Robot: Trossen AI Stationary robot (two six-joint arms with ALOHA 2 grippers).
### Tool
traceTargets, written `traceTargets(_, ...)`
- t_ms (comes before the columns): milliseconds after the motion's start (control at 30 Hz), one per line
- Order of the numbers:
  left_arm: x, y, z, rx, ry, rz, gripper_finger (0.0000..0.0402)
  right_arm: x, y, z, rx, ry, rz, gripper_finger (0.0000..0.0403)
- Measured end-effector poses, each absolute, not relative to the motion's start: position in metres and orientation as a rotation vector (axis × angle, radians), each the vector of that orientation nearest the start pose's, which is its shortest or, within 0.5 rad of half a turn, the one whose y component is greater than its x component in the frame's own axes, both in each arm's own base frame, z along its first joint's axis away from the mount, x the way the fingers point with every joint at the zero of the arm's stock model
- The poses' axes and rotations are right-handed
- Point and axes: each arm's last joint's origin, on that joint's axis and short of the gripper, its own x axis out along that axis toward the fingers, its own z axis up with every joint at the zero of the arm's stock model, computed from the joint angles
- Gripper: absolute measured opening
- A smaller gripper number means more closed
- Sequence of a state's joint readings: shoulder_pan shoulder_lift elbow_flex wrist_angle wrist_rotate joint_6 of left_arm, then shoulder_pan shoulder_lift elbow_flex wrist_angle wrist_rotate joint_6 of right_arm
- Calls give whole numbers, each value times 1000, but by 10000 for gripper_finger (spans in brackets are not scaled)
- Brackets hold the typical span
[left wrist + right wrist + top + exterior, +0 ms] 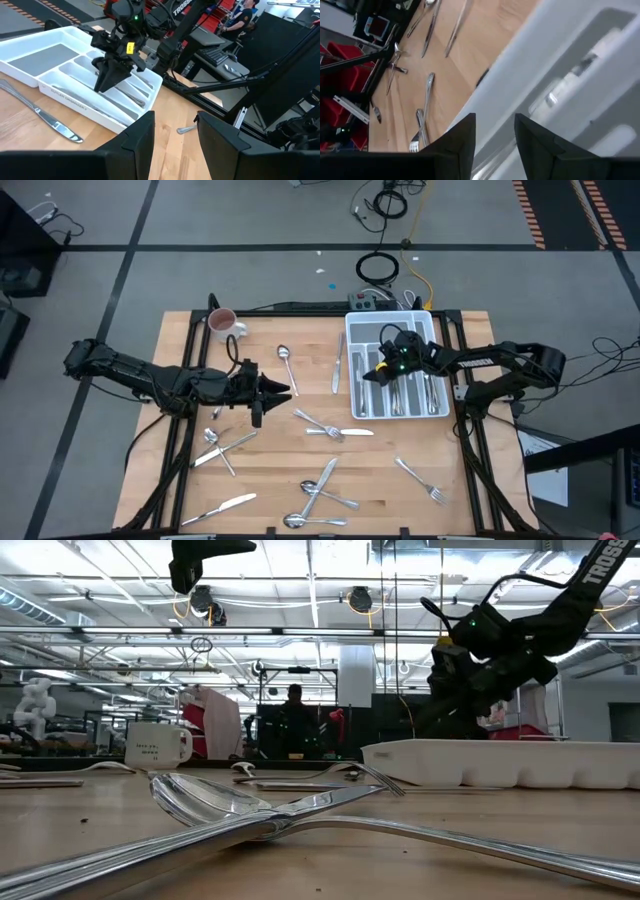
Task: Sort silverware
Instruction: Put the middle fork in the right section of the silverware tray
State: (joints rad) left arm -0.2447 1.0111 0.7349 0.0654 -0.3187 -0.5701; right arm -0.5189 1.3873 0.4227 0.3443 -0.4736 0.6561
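On the wooden table (280, 450), the right gripper (383, 369) hung over the white cutlery tray (358, 330), which sat toward two o'clock from the table's middle, its tip low over one of the tray's long slots; its own wrist camera showed the two fingers (460, 145) standing apart with only white tray wall between them and nothing pinched. Several pieces of silverware (425, 392) already lay lengthwise in the tray's slots. The left gripper (270, 392) hovered near the table's centre, slightly toward nine o'clock, pointing toward three o'clock, its fingers (135, 145) spread and empty with bare wood showing through the gap. More cutlery lay scattered on the table: a spoon (286, 363) and a knife (337, 365) at about twelve o'clock, a crossed fork and knife just past the centre toward five o'clock, a heap (318, 495) at six o'clock, a fork (420, 480) at four o'clock, and crossed pieces (222, 448) at eight o'clock. A white-and-pink mug (222, 324) stood at eleven o'clock.
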Motion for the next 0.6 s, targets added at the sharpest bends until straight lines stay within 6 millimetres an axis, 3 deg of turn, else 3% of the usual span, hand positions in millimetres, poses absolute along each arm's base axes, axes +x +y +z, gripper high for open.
traceTargets(167, 220, -46, 296, -497, 200, 136, 153, 228, -104, 171, 845, 456, -143, 128)
traceTargets(367, 218, -46, 267, -403, 476, 149, 153, 257, -86, 219, 660, 539, -3, 128)
traceTargets(600, 242, -50, 238, -207, 661, 24, 153, 274, -61, 280, 427, 688, 16, 128)
